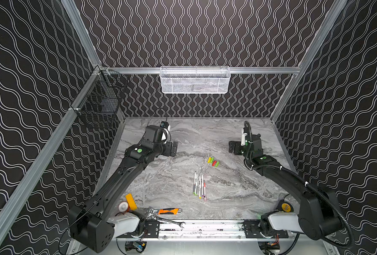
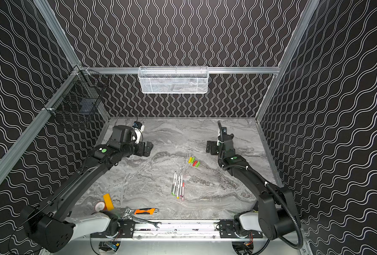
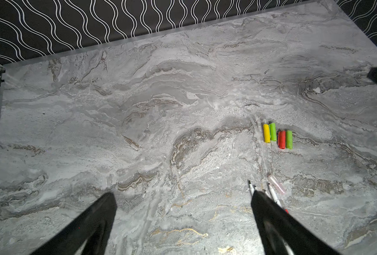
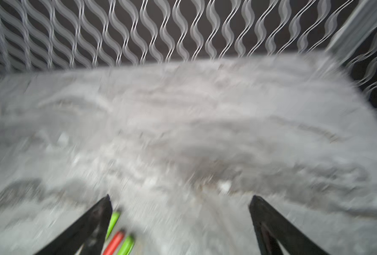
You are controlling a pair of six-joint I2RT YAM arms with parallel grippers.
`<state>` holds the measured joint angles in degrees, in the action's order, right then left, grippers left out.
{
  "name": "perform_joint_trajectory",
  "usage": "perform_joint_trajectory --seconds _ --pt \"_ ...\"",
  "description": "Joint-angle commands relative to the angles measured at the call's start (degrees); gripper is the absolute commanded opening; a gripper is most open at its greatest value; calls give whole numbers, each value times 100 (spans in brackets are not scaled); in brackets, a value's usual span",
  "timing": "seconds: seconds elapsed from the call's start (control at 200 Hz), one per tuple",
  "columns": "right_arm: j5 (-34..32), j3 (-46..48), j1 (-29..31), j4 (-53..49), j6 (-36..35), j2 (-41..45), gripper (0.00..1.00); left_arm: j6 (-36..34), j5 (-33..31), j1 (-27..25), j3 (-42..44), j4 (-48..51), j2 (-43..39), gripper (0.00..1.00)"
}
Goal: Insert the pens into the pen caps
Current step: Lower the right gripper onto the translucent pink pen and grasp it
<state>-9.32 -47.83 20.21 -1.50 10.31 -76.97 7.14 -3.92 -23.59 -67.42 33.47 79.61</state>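
The left gripper (image 3: 183,195) hangs above the table (image 1: 172,176) with its jaws spread wide and nothing between them, toward the back-left part of the surface. The right gripper (image 4: 180,197) is likewise spread and empty, near the right edge. Its wrist view is blurred, yet the gap between the fingers is plain.

Just beside the right gripper's finger in that view lie the pen caps (image 1: 213,161), in a short row right of the table's middle: yellow cap (image 3: 266,133) and a lime green cap (image 3: 272,131) touching, then a red cap (image 3: 282,139) and a second green cap (image 3: 289,139) touching. The pens (image 1: 199,185) lie side by side, nearer the front edge and near but apart from the caps, all four bare-tipped.

By my reading, nothing of the task is done: no pen is lifted, no cap is seated, and all four pairings remain. An adjustable wrench (image 1: 168,211) and a spanner (image 1: 171,221) at the front edge play no part.
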Motion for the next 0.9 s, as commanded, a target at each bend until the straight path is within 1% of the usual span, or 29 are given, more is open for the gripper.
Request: perform_joint_trajectory --seconds 0.0,0.025,0.035,0.075,0.2,0.255,0.29,0.45,0.611,0.761,0.891 --pt "425 -235 403 -1219 449 -20 97 -158 -203 12 -29 -154 19 99" --pt "454 -302 444 -1326 474 -85 96 -170 -207 14 0 -171 11 99" --pt "461 -335 575 -1381 490 -111 95 -176 -212 13 0 -180 6 99" --pt "472 -466 742 -1557 564 -249 94 -186 -231 17 17 -150 9 99" --pt "816 -846 960 -1889 837 -796 86 -186 -279 22 27 -99 54 99" --pt "945 -894 1038 -1940 955 -1016 84 -186 -312 32 7 -61 80 99" --pt "1013 -1106 1089 -1951 1019 -1145 83 -191 -339 33 8 -56 81 99" --pt "1288 -1334 1355 -1850 1114 -1684 77 -178 -356 112 23 -60 45 99" --pt "1268 -1712 1684 -2034 1197 -2247 71 -112 -254 267 19 -69 72 99" --pt "1203 -1872 1942 -2069 1205 -2530 66 -63 -167 355 4 -71 111 99" --pt "1042 -1975 2100 -2221 1133 -2732 58 -49 -169 373 6 -72 142 99"
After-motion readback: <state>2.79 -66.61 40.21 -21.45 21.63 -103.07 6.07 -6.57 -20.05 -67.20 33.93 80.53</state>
